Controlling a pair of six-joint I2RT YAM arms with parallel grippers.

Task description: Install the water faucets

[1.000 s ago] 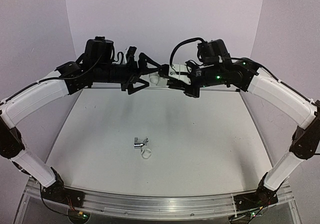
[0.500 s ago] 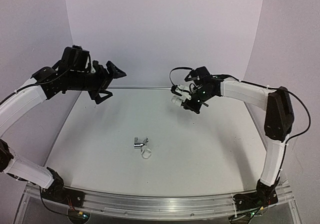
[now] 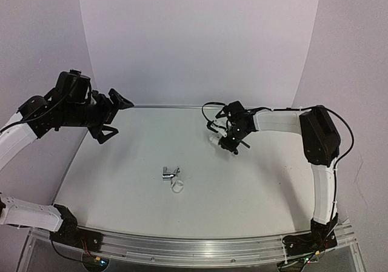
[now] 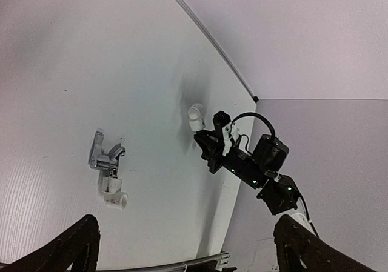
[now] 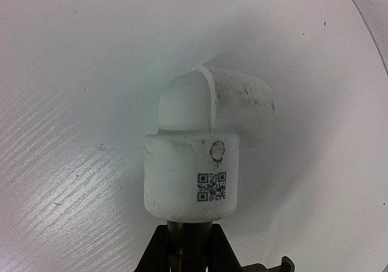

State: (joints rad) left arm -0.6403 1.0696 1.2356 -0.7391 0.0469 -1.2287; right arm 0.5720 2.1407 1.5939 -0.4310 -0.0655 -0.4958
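My right gripper [image 5: 189, 240] is shut on the dark stem of the matte black water faucet [image 5: 189, 231], most of which the fingers hide. The stem sits in a white elbow fitting [image 5: 203, 154] with a QR code, held just over the table. From above, this gripper [image 3: 222, 136] is right of centre at the back. A chrome water faucet [image 3: 170, 172] lies mid-table, joined to another white elbow [image 3: 177, 186]; the left wrist view shows that chrome faucet [image 4: 103, 155] too. My left gripper [image 3: 117, 116] hangs open and empty at the far left, above the table edge.
The white table [image 3: 254, 187] has a metal rail [image 3: 194, 248] along its near edge and plain walls behind. My right forearm [image 3: 276, 120] stretches across the back right. The left arm [image 3: 36, 117] overhangs the table's left side.
A second ago both grippers met high at the back over the white elbow. The left has let go and drawn back left; the right has come down toward the table with faucet and elbow.
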